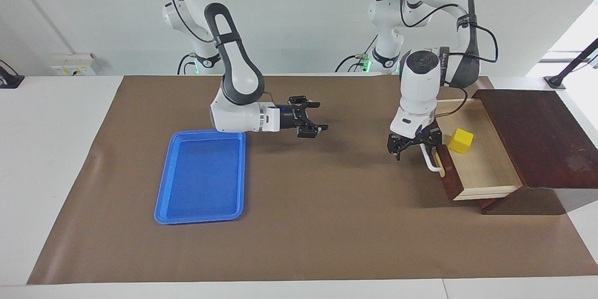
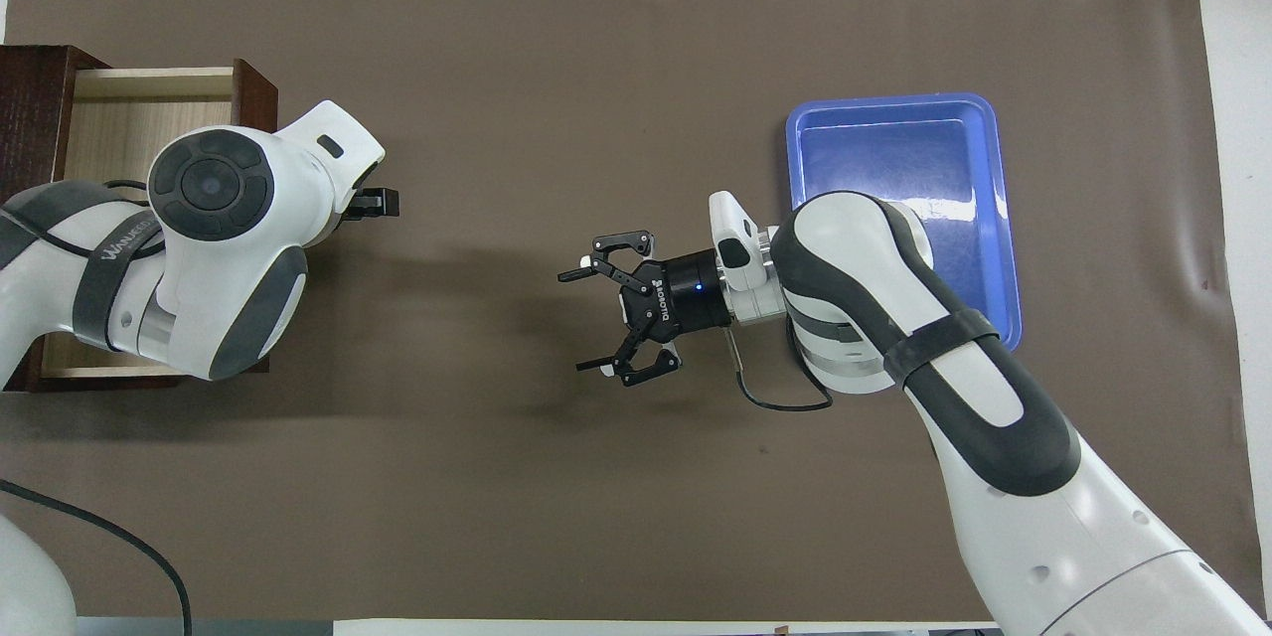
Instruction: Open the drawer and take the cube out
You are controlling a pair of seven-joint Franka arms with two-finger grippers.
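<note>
At right of centre in the facing view, the left gripper (image 1: 415, 144) stands spread around the white bar handle (image 1: 430, 161) of the pulled-out drawer (image 1: 486, 168), in which the cube (image 1: 461, 141) rests on the pale floor. At frame centre, the right gripper (image 1: 312, 116) hovers over the brown mat (image 1: 327, 224), fingers apart and empty, beside the blue tray (image 1: 202, 177).

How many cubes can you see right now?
1. The cube sits in the open drawer, at its end nearer the robots. The overhead view hides it under the left arm.
</note>
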